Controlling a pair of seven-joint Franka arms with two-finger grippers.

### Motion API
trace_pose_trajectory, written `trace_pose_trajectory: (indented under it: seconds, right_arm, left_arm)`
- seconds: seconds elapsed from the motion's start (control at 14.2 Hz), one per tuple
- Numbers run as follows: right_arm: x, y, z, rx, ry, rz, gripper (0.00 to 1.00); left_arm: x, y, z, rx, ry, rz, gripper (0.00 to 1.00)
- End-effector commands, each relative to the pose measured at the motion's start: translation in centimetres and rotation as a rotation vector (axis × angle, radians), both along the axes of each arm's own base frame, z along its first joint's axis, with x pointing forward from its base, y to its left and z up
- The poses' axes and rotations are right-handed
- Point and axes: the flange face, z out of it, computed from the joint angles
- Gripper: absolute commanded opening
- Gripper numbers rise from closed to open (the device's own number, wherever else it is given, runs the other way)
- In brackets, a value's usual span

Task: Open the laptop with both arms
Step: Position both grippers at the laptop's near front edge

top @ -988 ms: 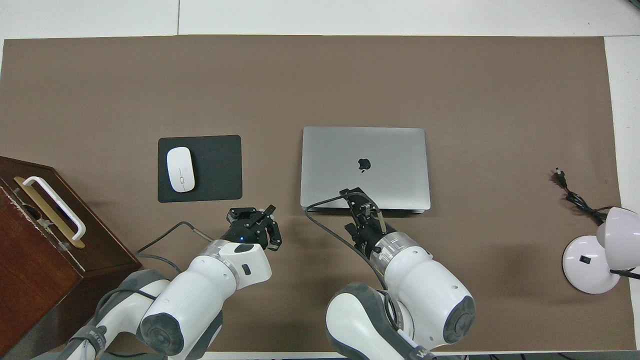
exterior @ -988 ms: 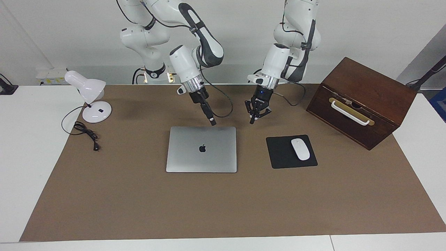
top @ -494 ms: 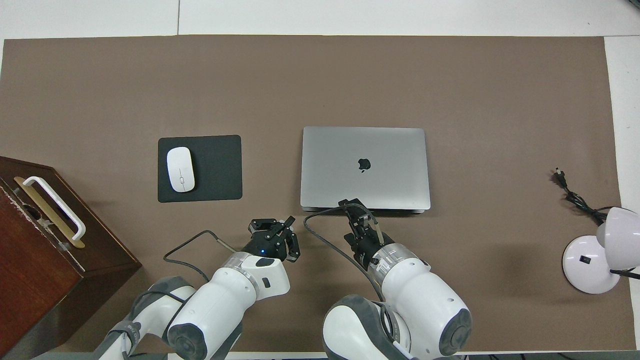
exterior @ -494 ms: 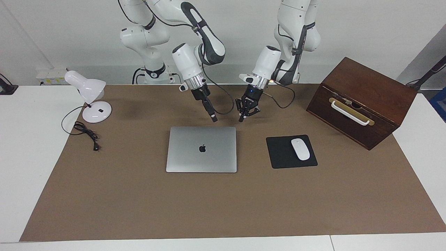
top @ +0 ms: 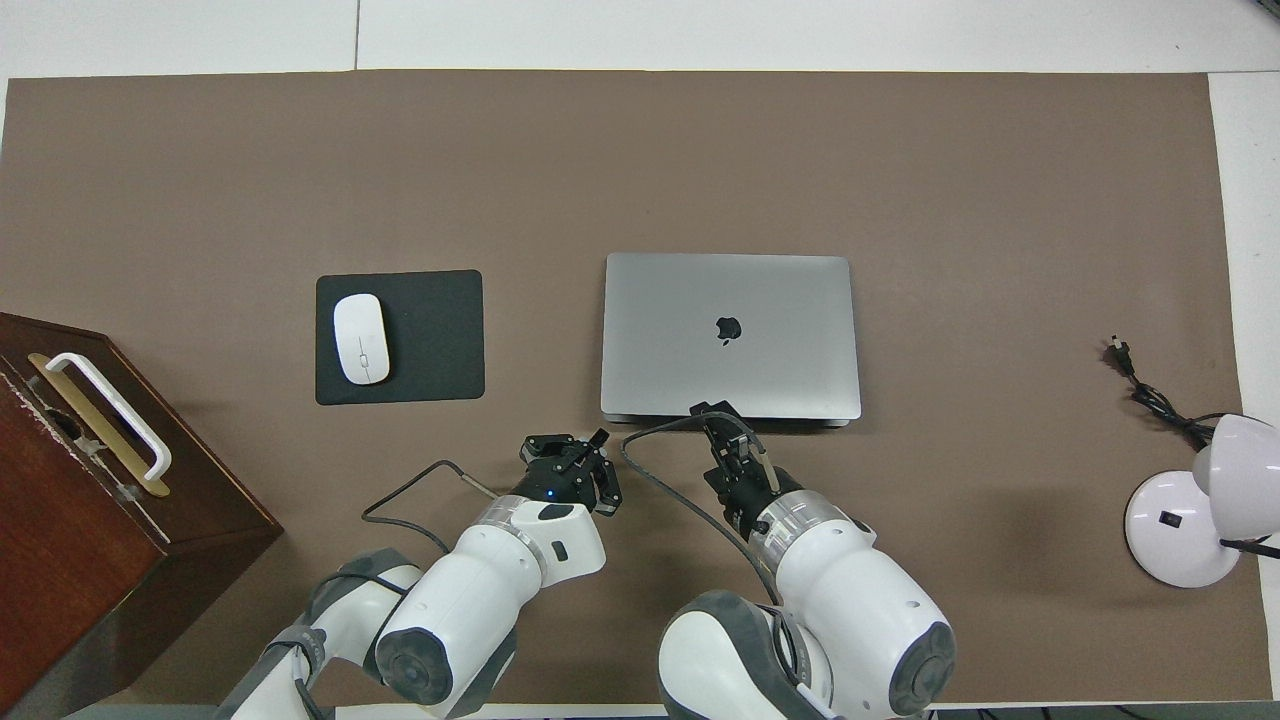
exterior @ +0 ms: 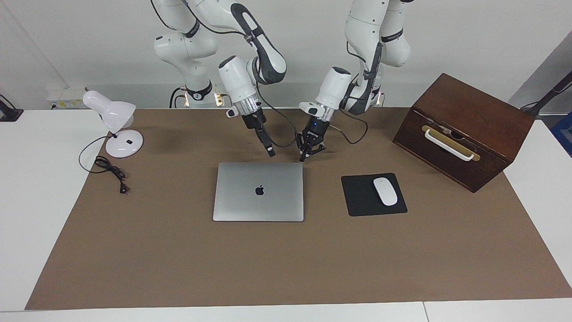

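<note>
Both end effectors poise just off the robot-side edge of the closed thin silver-grey aluminium laptop [exterior: 258,191]: left end effector [exterior: 303,156] pressed together, right end effector [exterior: 271,153] unclear. Rigid, slippery, likely best lifted at its lid edge.

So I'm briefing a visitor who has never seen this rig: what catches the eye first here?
The closed silver laptop at the middle of the brown mat, apple logo up. Just off its edge nearer the robots hang the right gripper and the shut left gripper. The dark wooden box stands at the left arm's end.
</note>
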Motion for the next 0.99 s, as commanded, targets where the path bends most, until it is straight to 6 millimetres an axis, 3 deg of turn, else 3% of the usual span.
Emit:
trace_pose_trajectory:
  seconds: [0.0,0.71,0.92]
  right_arm:
    - [-0.8,-1.3,0.4,-0.019,-0.014,0.003,1.0]
    - [1.5,-5.9,-0.4,-0.086,-0.028,-0.006,1.0]
    - [1.9,-6.4,-0.5,-0.087,-0.025,-0.001,1.0]
  left_arm:
    - [1.1,-1.2,-0.6,-0.014,-0.01,0.013,0.0]
    - [2.7,-1.5,-0.9,-0.013,-0.021,0.023,0.0]
    - [3.5,-2.1,-0.9,-0.018,-0.031,0.023,0.0]
